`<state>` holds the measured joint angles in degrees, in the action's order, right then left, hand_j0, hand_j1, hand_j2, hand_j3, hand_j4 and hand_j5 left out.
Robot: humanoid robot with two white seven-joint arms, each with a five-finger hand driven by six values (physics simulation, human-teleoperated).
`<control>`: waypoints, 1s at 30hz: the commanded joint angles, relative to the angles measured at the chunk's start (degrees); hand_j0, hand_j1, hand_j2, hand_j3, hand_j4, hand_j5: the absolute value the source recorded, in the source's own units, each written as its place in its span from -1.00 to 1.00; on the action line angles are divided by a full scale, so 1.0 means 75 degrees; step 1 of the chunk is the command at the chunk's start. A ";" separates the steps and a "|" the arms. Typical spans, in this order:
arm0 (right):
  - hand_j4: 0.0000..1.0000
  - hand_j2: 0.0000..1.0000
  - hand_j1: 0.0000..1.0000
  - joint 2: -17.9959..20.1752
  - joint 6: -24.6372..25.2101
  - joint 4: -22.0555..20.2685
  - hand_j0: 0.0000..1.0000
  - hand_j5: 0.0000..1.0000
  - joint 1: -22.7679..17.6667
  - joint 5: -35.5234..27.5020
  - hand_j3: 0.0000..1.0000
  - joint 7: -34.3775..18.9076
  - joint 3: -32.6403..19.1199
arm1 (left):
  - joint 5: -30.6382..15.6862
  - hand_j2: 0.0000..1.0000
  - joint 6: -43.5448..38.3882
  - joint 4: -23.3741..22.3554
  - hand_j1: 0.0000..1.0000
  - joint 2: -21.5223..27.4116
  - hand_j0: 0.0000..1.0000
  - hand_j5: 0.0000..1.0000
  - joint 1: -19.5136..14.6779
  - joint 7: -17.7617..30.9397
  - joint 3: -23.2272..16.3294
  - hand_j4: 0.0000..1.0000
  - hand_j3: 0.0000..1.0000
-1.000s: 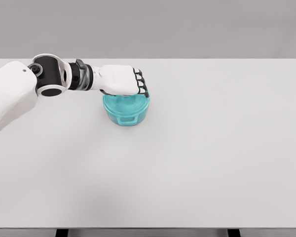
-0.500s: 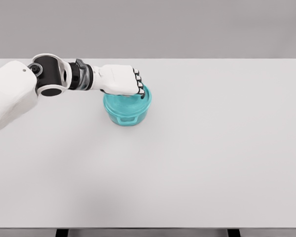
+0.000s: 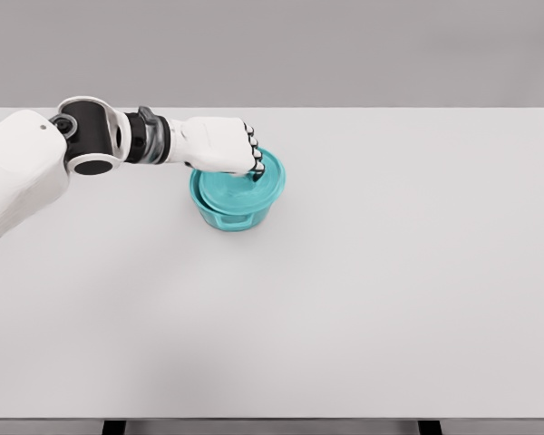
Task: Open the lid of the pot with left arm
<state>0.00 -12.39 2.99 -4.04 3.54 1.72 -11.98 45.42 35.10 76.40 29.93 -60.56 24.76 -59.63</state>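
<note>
Fingers (image 3: 254, 156) of the left hand (image 3: 222, 145) were curled down over the middle of the teal lid (image 3: 254, 186), clenched on its top, though the knob itself was hidden beneath them. The white arm reached in from the picture's left edge, forearm nearly level, wrist pointing right, the hand lying palm-down above the pot (image 3: 231, 213). The pot stood on the white table (image 3: 390, 272), left of the middle and toward the far edge, with nothing else near it. Compared with a second ago, the lid had risen and tilted: its right rim now stood clear of the pot and jutted out to the right, while the hand sat slightly higher. The pot itself had not shifted.
</note>
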 commanded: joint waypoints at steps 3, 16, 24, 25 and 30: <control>1.00 1.00 1.00 0.0000 0.0000 -0.0001 1.00 1.00 0.0000 -0.0003 1.00 0.0005 -0.0008 | -0.0033 0.20 -0.0013 -0.0004 0.20 0.0005 0.20 0.20 0.0000 0.0003 0.0029 0.20 0.20; 1.00 1.00 1.00 0.0000 0.0000 -0.0001 1.00 1.00 0.0000 -0.0003 1.00 -0.0007 0.0004 | -0.0303 0.20 -0.0013 -0.0004 0.20 0.0637 0.20 0.20 -0.0129 -0.0008 0.0123 0.20 0.20; 1.00 1.00 1.00 0.0000 0.0000 -0.0001 1.00 1.00 0.0000 -0.0003 1.00 -0.0007 0.0004 | -0.0279 0.20 -0.0013 -0.0074 0.20 0.1083 0.20 0.20 -0.0141 -0.0008 0.0228 0.20 0.20; 1.00 1.00 1.00 0.0000 0.0000 -0.0001 1.00 1.00 0.0000 -0.0003 1.00 -0.0007 0.0004 | -0.0279 0.20 -0.0013 -0.0097 0.20 0.1106 0.20 0.20 -0.0129 -0.0008 0.0228 0.20 0.20; 1.00 1.00 1.00 0.0000 0.0000 -0.0001 1.00 1.00 0.0000 -0.0003 1.00 0.0005 -0.0008 | -0.0291 0.20 -0.0013 -0.0121 0.20 0.1493 0.20 0.20 -0.0129 -0.0008 0.0229 0.20 0.20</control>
<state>0.00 -12.39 2.99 -4.04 3.54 1.72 -12.00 43.38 35.11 75.62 40.23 -61.52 24.74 -58.00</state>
